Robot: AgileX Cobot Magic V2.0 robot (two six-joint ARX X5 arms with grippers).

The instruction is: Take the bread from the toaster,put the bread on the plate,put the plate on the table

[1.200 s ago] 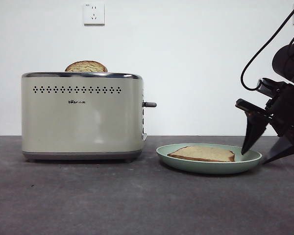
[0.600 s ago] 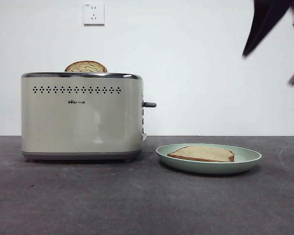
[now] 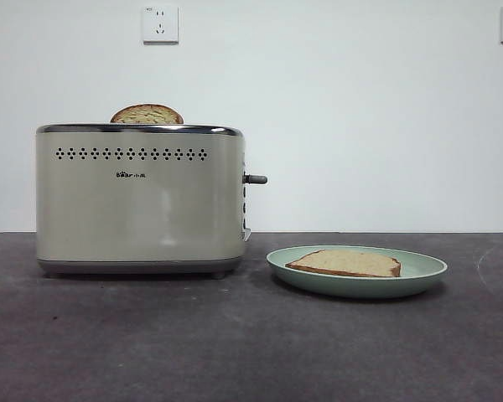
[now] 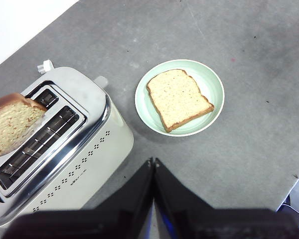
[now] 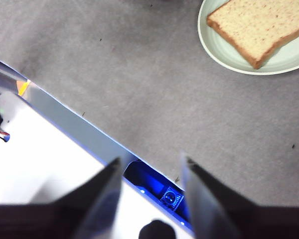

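The bread (image 3: 345, 262) lies flat on the mint-green plate (image 3: 419, 276), which rests on the dark table (image 3: 235, 343) to the right of the cream toaster (image 3: 140, 201). A second, darker domed slice (image 3: 147, 114) sticks up from the toaster's slot. The left wrist view shows the bread (image 4: 179, 98) on the plate (image 4: 212, 82), and the toaster (image 4: 79, 164) below my left gripper (image 4: 153, 162), which is shut and empty high above the table. My right gripper (image 5: 152, 162) is open and empty, over the table's edge, away from the plate (image 5: 224, 55) and the bread (image 5: 259, 25).
A wall socket (image 3: 160, 23) is on the white wall behind the toaster. The table's front edge (image 5: 74, 124) and a white base beyond it show in the right wrist view. The toaster's lever (image 3: 256, 178) points toward the plate.
The dark gripper that stood at the plate's right rim one second ago rose to the top right corner and has left the front view. Plate, bread and toaster have not moved.
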